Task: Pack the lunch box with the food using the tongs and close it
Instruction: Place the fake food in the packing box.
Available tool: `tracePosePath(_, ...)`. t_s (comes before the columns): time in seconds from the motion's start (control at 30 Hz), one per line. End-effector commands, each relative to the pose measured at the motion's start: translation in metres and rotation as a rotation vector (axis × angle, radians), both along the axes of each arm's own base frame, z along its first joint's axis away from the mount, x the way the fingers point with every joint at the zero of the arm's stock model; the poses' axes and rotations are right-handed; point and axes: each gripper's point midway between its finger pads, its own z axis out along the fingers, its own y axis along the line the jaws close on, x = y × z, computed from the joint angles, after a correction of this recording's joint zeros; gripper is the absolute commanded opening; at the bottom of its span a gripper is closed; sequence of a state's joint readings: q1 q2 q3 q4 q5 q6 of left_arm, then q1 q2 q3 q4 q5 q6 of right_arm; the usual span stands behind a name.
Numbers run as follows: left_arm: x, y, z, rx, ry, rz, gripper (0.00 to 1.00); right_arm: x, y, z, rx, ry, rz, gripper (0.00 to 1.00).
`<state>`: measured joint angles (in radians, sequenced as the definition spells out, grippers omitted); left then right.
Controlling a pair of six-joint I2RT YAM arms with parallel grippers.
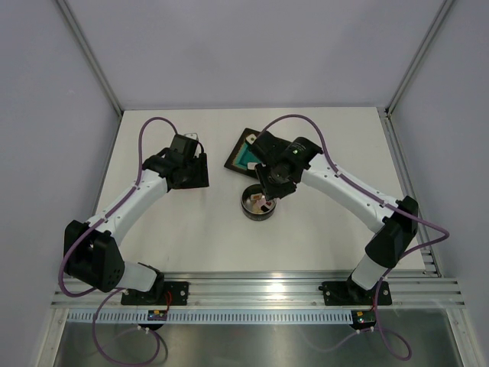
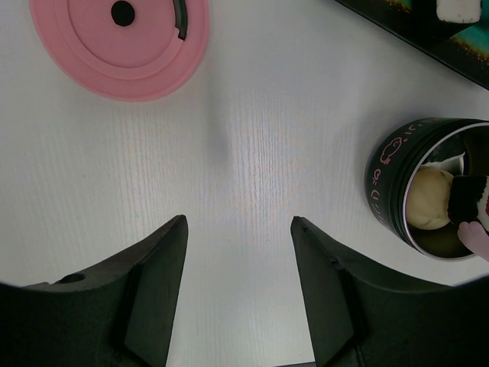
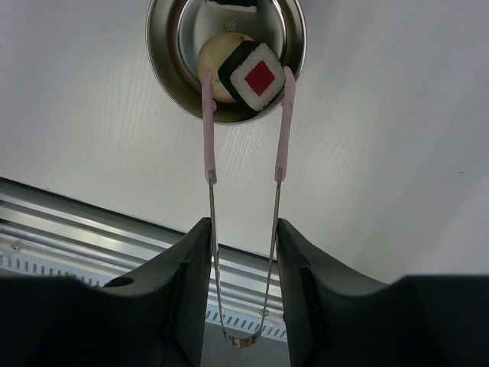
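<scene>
My right gripper (image 3: 242, 225) is shut on the tongs (image 3: 210, 199), its fingers pressing the two thin arms. The pink tips reach over the steel lunch box (image 3: 164, 69). Between them sits a white food piece with a red square and dark wrap (image 3: 256, 75); the right tip touches it. A round beige piece (image 3: 214, 57) lies inside the box. From above, the right gripper (image 1: 271, 191) hangs over the lunch box (image 1: 248, 210). My left gripper (image 2: 239, 225) is open over bare table. The pink lid (image 2: 114, 53) lies ahead of it to the left.
The dark square tray (image 1: 243, 157) with a teal centre lies just behind the lunch box; a white piece (image 2: 458, 9) rests on it. An aluminium rail (image 1: 260, 290) runs along the near table edge. Grey walls enclose the table on three sides.
</scene>
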<state>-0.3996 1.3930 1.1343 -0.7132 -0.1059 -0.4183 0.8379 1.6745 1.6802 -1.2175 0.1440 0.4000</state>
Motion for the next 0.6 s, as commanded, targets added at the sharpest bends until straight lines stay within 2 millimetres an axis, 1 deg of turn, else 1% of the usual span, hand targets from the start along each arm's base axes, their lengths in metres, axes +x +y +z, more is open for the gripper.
tracePosePath(0.0, 0.006, 0.002, 0.014, -0.012, -0.065, 0.007, 0.61, 0.011, 0.002, 0.019, 0.006, -0.08, -0.014, 0.44)
tracePosePath(0.27, 0.006, 0.002, 0.014, -0.011, -0.063, 0.007, 0.61, 0.019, 0.006, 0.027, 0.015, -0.113, -0.017, 0.4)
tracePosePath(0.43, 0.006, 0.003, 0.014, -0.01, -0.064, 0.01, 0.61, 0.018, 0.011, 0.026, 0.027, -0.102, 0.003, 0.3)
tracePosePath(0.57, 0.005, 0.003, 0.013, -0.008, -0.062, 0.011, 0.61, 0.013, 0.012, 0.015, 0.018, -0.064, 0.015, 0.23)
